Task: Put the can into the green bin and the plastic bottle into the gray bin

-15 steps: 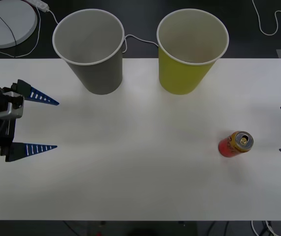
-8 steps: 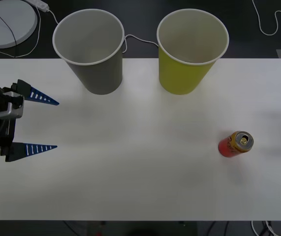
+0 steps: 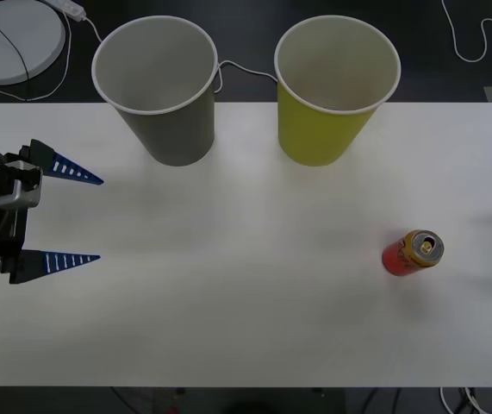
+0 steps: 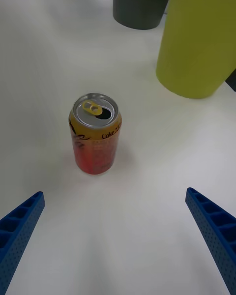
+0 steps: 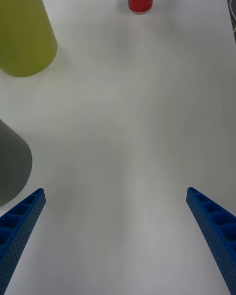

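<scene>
A plain white table (image 3: 228,328) spans nearly the whole front view, its surface matte and evenly lit, with only faint, soft-edged shadows on it. Beyond its far edge lies a dark, near-black floor (image 3: 246,82). At the far left on that floor sits a round, flat, pale gray disc (image 3: 9,39) crossed by a thin dark line, with a white cable (image 3: 90,26) running past it. Another thin white cable (image 3: 246,69) runs along the floor just behind the table's far edge, and a looping white cable (image 3: 478,39) lies at the far right. A dark strip of floor shows along the table's near edge.
</scene>
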Controlling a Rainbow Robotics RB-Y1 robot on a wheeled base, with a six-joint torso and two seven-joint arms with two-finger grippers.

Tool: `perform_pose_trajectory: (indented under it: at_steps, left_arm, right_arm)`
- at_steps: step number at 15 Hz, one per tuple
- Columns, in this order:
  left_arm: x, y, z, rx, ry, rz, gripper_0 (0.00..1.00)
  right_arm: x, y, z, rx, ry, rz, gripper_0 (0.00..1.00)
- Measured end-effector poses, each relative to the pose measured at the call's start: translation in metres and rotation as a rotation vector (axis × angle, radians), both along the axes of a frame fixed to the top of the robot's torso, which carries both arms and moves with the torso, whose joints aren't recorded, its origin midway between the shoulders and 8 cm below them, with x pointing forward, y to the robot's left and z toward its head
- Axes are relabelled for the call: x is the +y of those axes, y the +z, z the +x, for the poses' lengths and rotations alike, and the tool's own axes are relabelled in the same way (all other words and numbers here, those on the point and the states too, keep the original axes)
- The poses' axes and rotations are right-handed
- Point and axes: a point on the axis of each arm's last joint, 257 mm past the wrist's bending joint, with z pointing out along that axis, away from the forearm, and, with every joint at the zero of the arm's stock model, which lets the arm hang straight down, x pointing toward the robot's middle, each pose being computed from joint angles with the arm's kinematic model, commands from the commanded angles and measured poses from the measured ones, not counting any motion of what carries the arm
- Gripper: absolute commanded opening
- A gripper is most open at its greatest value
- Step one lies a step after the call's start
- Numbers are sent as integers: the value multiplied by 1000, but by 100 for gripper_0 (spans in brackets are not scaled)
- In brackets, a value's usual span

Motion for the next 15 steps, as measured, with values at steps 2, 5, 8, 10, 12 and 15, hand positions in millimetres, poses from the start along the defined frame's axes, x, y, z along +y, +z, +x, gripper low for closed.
perform_pose_trajectory:
  at_steps: [2,5,8,10,12,15]
  left_arm:
    - [0,0,0,0,0,0,100]
    - [0,0,0,0,0,0,100]
    - [0,0,0,0,0,0,100]
    - [0,0,0,0,0,0,100]
    - [0,0,0,0,0,0,100]
    - [0,0,0,0,0,0,100]
  right_arm:
    - [-1,-7,-3,17,-18,47,100]
    - [7,-17,-8,40,-28,129,100]
    - [12,-29,-8,67,-70,228,100]
    - [11,-36,-5,79,-108,277,100]
    - [9,-44,-3,77,-147,312,100]
    - [16,-60,2,66,-201,363,100]
